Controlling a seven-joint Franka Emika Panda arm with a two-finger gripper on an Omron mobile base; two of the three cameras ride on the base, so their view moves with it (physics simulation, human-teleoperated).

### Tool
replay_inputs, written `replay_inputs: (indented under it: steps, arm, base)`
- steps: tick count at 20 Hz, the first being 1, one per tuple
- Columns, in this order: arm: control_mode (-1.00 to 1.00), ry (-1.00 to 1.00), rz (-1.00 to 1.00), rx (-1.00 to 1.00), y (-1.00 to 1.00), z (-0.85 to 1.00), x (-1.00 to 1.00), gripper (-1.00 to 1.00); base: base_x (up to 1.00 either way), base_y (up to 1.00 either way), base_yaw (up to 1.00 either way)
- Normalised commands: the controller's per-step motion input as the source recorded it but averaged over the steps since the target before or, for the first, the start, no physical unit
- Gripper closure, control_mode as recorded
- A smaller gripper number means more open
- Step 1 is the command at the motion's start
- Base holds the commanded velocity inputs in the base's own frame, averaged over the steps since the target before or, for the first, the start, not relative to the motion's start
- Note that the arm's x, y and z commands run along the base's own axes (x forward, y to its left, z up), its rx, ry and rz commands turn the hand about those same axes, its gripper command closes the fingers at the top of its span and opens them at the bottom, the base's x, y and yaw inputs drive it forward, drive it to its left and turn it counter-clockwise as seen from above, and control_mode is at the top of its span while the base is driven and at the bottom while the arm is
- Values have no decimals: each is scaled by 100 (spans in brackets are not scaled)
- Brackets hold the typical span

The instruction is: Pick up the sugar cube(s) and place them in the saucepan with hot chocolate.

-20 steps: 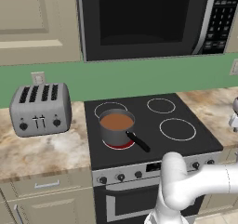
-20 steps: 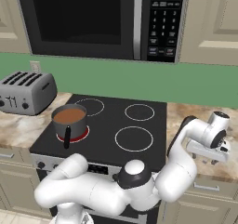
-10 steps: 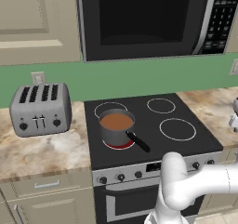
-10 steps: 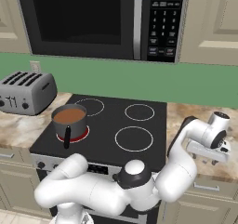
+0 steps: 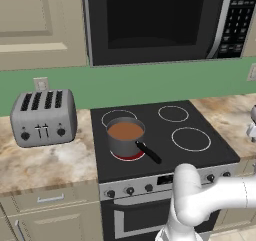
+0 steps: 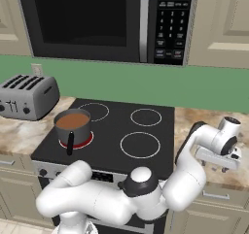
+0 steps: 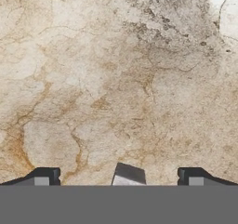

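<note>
A pale cube (image 7: 128, 175) lies on the marbled tabletop (image 7: 116, 79) midway between the two spread, released fingers (image 7: 46, 175), touching neither. The saucepan (image 6: 73, 126) of hot chocolate (image 6: 72, 121) sits on the stove (image 6: 121, 131), well left of the fingers.

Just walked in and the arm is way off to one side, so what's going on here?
The arm has swung right of the stove, its pincer open and pointing down over the marbled counter, a small pale block between its tips, likely a sugar cube. The saucepan of hot chocolate waits on the front-left burner, nothing added yet.
</note>
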Motion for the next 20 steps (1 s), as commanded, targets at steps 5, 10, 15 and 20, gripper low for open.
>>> replay_inputs:
  steps: [5,10,15,20]
  arm:
    - [-100,0,0,0,-4,1,0,-100]
    - [-100,0,0,0,-5,3,0,-100]
    - [-100,0,0,0,0,0,0,-100]
    - [-100,0,0,0,0,-8,0,-100]
  base:
    - [0,0,0]
    - [0,0,0]
    - [0,0,0]
    - [0,0,0]
